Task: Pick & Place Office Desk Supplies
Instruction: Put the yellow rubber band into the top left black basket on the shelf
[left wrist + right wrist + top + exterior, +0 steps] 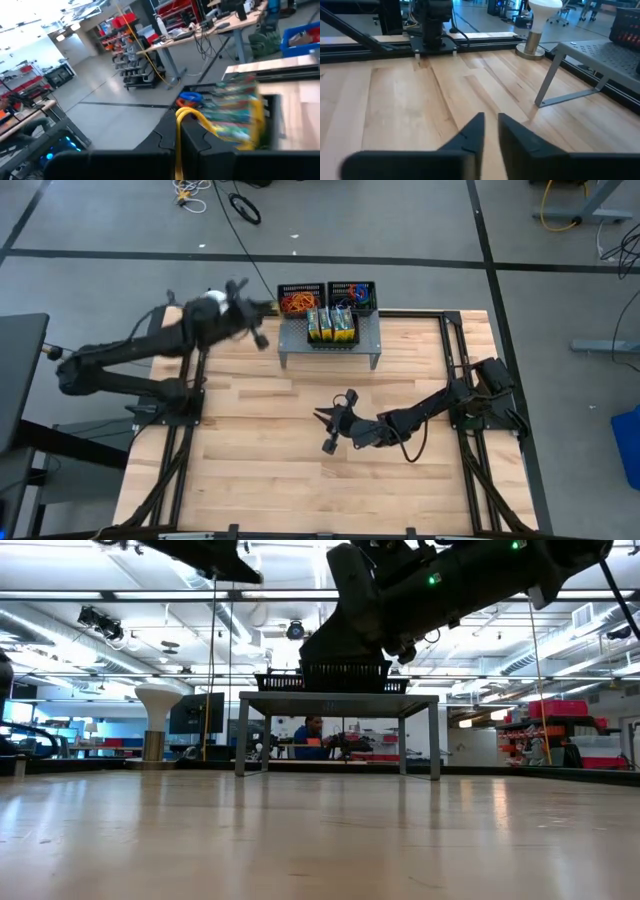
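A grey perforated shelf (330, 345) stands at the table's far edge. It carries two black mesh trays (300, 298) (352, 295) filled with coloured rubber bands, and yellow-green card boxes (332, 326) in front of them. My left gripper (258, 320) is raised left of the shelf, shut on a yellow rubber band (192, 116); its wrist view is blurred, with a box (235, 107) beyond the fingers. My right gripper (324, 420) hovers over the middle of the table, its fingers (491, 127) almost together and holding nothing. My left gripper pinches the yellow rubber band between its two fingers; a thin yellow strand (177, 145) runs along the seam between them. The rest of the loop (210, 127) arcs out past the fingertips, slack and clear of the table. Blur hides more.
A white ball on a stand (542, 10) sits near the far left corner, beside the left arm's base. Black frame rails (455, 350) run along the table's sides. Bare wood (260, 470) lies in front of the shelf. In the low view the right arm (420, 590) hangs before the shelf (338, 700).
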Controlling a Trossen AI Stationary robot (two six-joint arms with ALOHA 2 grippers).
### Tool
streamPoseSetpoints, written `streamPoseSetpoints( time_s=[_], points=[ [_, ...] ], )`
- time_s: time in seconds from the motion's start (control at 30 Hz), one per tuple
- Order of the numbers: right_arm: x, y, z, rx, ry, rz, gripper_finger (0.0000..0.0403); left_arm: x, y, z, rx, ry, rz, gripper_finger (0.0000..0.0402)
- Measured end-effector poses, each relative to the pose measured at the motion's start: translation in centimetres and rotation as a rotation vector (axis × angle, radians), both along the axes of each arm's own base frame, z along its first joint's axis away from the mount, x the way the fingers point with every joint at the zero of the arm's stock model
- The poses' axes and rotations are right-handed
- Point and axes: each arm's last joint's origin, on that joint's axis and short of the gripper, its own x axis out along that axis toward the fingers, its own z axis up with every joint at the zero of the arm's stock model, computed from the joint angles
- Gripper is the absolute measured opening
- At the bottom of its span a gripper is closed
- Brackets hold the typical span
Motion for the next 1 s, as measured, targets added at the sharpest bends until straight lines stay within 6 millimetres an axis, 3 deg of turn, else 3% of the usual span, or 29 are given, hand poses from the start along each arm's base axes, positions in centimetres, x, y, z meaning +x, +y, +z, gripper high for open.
streamPoseSetpoints(
  time_s=[0.13, 0.23, 0.4, 0.53, 0.77, 1.0],
  points=[
    [0.0, 0.0, 0.0, -0.004, 0.002, 0.004, 0.0013, 1.0, 4.1, 2.1, -0.036, 0.033, -0.001, 0.0004],
    [0.0, 0.0, 0.0, -0.014, 0.007, 0.007, 0.0011, 2.2, 7.5, 2.4, -0.085, 0.07, -0.008, 0.0004],
    [0.0, 0.0, 0.0, -0.015, 0.007, 0.006, 0.0025, 4.5, 12.7, 0.9, -0.163, 0.139, 0.018, 0.0004],
    [0.0, 0.0, 0.0, -0.021, 0.01, 0.009, 0.0013, 5.6, 15.4, -0.6, -0.215, 0.173, 0.058, 0.0004],
    [0.1, -0.1, 0.0, -0.038, 0.018, 0.011, 0.0009, 6.7, 16.3, -3.0, -0.33, 0.238, -0.007, 0.0016],
    [0.3, -0.8, 0.0, -0.018, 0.023, 0.042, 0.001, 7.0, 15.7, -3.6, -0.371, 0.283, -0.019, 0.0091]
  ],
)
